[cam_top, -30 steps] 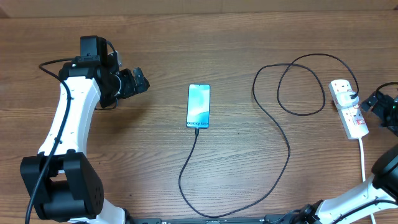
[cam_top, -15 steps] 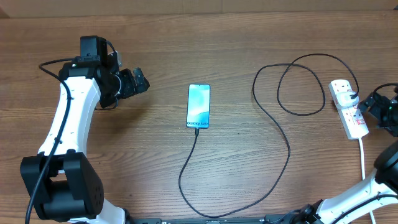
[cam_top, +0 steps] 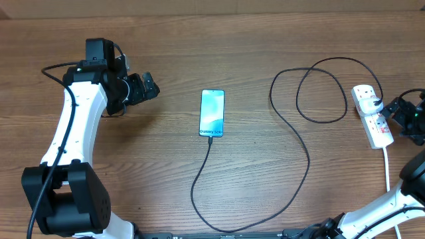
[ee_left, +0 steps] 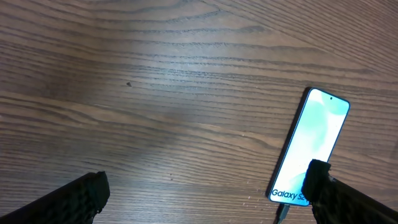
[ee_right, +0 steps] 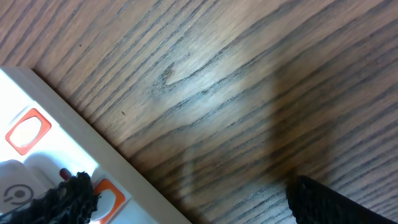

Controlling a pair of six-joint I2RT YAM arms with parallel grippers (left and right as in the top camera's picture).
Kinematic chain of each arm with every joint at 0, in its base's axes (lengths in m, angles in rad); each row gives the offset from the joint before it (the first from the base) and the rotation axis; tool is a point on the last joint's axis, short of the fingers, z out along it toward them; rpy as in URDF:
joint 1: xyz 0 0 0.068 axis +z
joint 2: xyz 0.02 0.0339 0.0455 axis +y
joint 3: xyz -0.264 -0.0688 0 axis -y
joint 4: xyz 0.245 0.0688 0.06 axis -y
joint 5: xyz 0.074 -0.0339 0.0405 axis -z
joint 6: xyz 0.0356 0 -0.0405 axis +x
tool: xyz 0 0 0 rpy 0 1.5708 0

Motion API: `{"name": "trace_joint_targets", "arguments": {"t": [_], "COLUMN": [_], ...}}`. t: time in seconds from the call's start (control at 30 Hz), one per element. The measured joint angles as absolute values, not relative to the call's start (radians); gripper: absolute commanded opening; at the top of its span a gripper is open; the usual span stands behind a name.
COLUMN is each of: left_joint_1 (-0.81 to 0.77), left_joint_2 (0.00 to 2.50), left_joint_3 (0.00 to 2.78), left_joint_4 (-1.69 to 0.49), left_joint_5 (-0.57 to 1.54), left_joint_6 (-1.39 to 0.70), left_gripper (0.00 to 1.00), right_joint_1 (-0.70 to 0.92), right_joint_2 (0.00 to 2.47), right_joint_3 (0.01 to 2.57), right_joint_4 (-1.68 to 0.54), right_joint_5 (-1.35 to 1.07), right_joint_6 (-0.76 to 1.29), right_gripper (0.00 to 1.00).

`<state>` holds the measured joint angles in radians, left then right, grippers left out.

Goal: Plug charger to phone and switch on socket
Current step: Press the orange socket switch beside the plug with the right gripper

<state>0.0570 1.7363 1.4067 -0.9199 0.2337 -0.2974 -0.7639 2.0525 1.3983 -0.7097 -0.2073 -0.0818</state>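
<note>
The phone point(cam_top: 212, 113) lies flat mid-table with its light-blue screen lit. It also shows at the right of the left wrist view as the phone point(ee_left: 311, 149). The charger point(cam_top: 302, 143) runs as a thin black cable from the phone's near short end, loops right and reaches the white plug in the socket point(cam_top: 372, 116). The cable tip point(ee_left: 283, 213) sits at the phone's port. My left gripper point(cam_top: 147, 86) hangs open to the left of the phone, holding nothing. My right gripper point(cam_top: 397, 109) stands open at the socket's right side, one finger point(ee_right: 68, 199) over a red switch point(ee_right: 107, 196).
The socket's white cord point(cam_top: 388, 169) trails toward the near table edge at the right. A second red switch point(ee_right: 28, 130) shows on the strip. Bare wooden table point(cam_top: 166, 40) surrounds the phone.
My right gripper has crept a little left, closer to the socket. The left arm, phone and cable have not moved.
</note>
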Motion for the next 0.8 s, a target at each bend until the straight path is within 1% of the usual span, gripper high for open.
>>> {"name": "trace_joint_targets", "arguments": {"t": [0.33,0.47,0.8], "left_joint_1": [0.057,0.057,0.057], "left_joint_2": [1.736,1.736,1.736], "left_joint_3": [1.407,1.407,1.407], "left_joint_4": [-0.92,-0.92,-0.92], "left_joint_5": [0.234,0.234,0.234], "left_joint_6": [-0.297,-0.297,-0.297], "left_gripper": [0.99,1.0,1.0], "right_joint_1": [-0.761,-0.759,-0.759], "right_joint_2": [2.053,2.064,2.064], "right_joint_3": [1.4,1.4,1.405], "right_joint_4": [-0.691,-0.646,-0.696], "right_joint_5": [-0.178,-0.163,-0.168], "right_joint_6": [-0.067,-0.011,0.005], "right_gripper": [1.0,1.0,1.0]}}
